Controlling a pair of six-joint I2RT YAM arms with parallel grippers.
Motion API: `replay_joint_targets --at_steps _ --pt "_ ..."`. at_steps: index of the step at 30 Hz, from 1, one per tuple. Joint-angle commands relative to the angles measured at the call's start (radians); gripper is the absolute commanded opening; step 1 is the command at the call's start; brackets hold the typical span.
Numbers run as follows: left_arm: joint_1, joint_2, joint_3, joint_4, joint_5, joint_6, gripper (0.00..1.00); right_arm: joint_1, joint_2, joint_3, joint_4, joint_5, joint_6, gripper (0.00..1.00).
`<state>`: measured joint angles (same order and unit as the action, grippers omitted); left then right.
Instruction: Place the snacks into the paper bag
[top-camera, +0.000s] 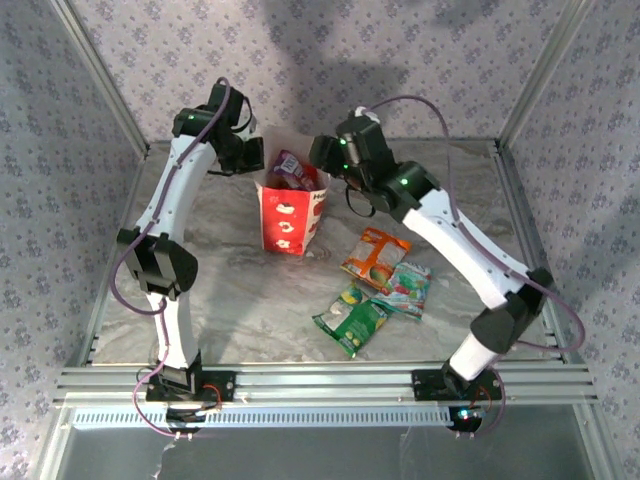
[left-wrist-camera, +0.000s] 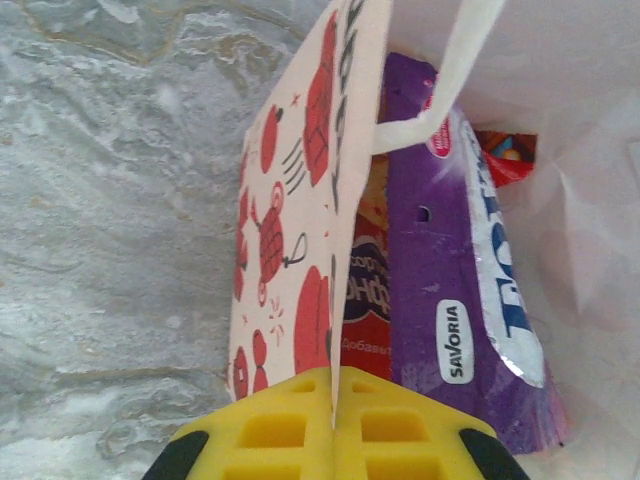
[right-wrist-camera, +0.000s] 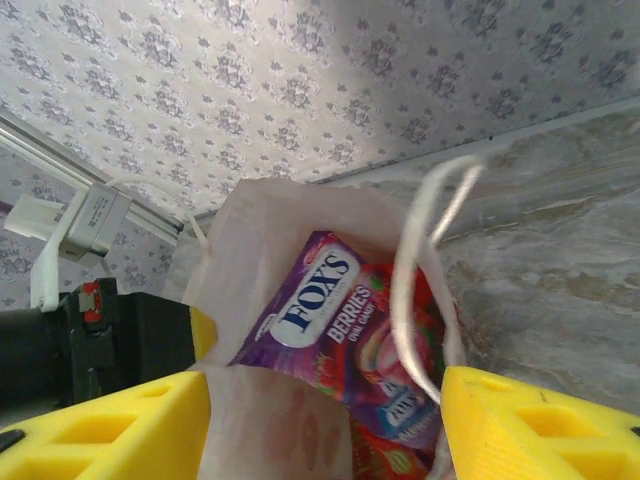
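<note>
Snacks (top-camera: 398, 285), loose lot: 3 flat glossy packets on the table (top-camera: 200, 300), near right, well apart from the bag.
- Green packet (top-camera: 352, 318): nearest.
- Teal packet (top-camera: 410, 292): just beyond.
- Orange packet (top-camera: 376, 258): farthest of the 3.
- Edges touch or overlap; which, cannot tell.
- Risk: slick film lying flat offers little edge, so a pinch may slide off or drag a neighbour along.

Paper bag (top-camera: 290, 222): mid-table, upright, red-and-white print, mouth open.
- Risk: tall, light and held by 1 wall only. Pushing a packet in against the 2 already inside may tip or crumple it.
- Risk: the white string handle (right-wrist-camera: 415, 270) loops across the mouth and could snag a finger or a packet.

Contents, 2:
- Purple FOX'S packet (right-wrist-camera: 320, 310): standing, top below the rim.
- Red packet (left-wrist-camera: 365, 290): beside it, mostly hidden.

Left gripper (left-wrist-camera: 335, 390): clenched on the bag's wall at the rim, paper pinched between yellow fingers.

Right gripper (right-wrist-camera: 325, 400): released, jaws wide over the bag's mouth, with the purple packet between them untouched.
</note>
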<state>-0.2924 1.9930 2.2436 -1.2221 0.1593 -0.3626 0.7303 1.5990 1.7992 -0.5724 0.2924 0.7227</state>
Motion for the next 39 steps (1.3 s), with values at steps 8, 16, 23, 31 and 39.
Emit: replay_joint_targets --at_steps 8,16,23,31,39 --pt "0.077 -0.080 -0.059 -0.078 -0.126 0.015 0.00 -0.039 -0.194 -0.148 0.005 0.074 -0.072 0.65" --pt "0.099 -0.130 -0.167 -0.039 -0.116 0.017 0.01 -0.057 -0.237 -0.205 -0.012 0.032 -0.072 0.66" --pt "0.099 -0.137 -0.165 -0.048 -0.134 0.053 0.01 -0.061 -0.243 -0.222 -0.058 0.010 -0.081 0.67" --pt "0.100 -0.135 -0.160 -0.071 -0.159 0.097 0.02 -0.078 -0.297 -0.273 -0.056 -0.032 -0.126 0.68" --pt "0.101 -0.146 -0.201 -0.058 -0.162 0.101 0.02 -0.088 -0.366 -0.332 -0.074 -0.076 -0.154 0.68"
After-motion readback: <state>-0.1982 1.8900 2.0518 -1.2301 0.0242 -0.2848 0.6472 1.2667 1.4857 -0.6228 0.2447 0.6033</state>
